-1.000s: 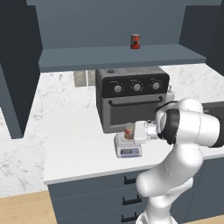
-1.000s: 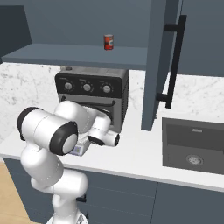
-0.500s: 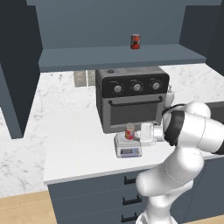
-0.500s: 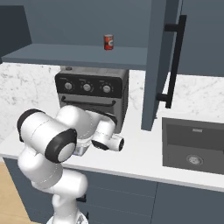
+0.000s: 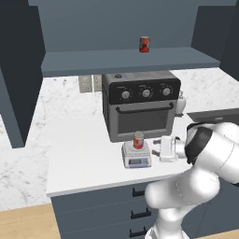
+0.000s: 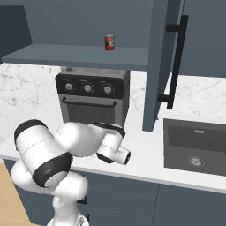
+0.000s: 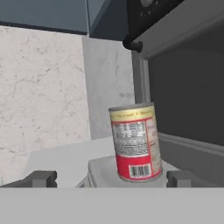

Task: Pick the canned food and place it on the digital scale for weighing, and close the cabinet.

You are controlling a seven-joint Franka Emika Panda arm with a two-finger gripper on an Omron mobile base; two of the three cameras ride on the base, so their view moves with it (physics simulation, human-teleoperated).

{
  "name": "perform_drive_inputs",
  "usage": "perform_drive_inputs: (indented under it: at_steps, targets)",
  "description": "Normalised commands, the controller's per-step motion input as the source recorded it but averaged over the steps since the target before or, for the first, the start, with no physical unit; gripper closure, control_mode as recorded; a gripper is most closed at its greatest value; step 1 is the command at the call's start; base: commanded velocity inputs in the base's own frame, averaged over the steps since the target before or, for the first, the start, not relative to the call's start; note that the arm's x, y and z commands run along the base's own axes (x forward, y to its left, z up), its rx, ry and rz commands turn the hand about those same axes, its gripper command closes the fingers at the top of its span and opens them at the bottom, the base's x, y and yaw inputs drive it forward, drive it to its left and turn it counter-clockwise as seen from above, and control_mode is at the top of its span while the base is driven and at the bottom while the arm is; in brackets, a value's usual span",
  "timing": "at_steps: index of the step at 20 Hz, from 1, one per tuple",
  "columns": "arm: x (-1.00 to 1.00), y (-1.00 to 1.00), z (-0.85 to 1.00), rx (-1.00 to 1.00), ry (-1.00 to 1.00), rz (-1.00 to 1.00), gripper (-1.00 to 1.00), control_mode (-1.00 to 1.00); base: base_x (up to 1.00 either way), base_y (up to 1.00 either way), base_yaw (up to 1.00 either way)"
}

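The canned food (image 5: pixel 138 140) stands upright on the square platter of the digital scale (image 5: pixel 136 158), in front of the oven. My gripper (image 5: pixel 157 146) hovers just to its right, open, touching nothing. In the hand view the can (image 7: pixel 134 142) with its cream and red label stands on the scale (image 7: pixel 99 169) a little beyond my gripper (image 7: pixel 111 178), whose two fingertips (image 7: pixel 41 178) are spread wide on either side. The cabinet stands open: its left door (image 5: pixel 18 70) is swung out, and its right door (image 6: pixel 160 66) with the long black handle (image 6: pixel 175 62) juts out over the counter.
A darker red can (image 5: pixel 144 44) sits on the open cabinet's shelf. The black toaster oven (image 5: pixel 140 105) stands right behind the scale. A sink (image 6: pixel 196 148) is set into the counter on the right. Drawers with short black handles (image 5: pixel 138 191) run below the counter edge.
My gripper has drawn back to the right, away from the can. The can stays upright on the scale.
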Motion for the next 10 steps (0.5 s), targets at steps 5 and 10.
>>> perform_drive_inputs:
  at_steps: [5, 10]
  targets:
    - [-0.69, -0.5, 0.52, 0.09, -0.24, -0.06, -1.0, -1.0, 0.0, 0.0, 0.0]
    - [-0.54, -0.79, 0.66, 0.04, -0.29, -0.03, -1.0, -1.0, 0.0, 0.0, 0.0]
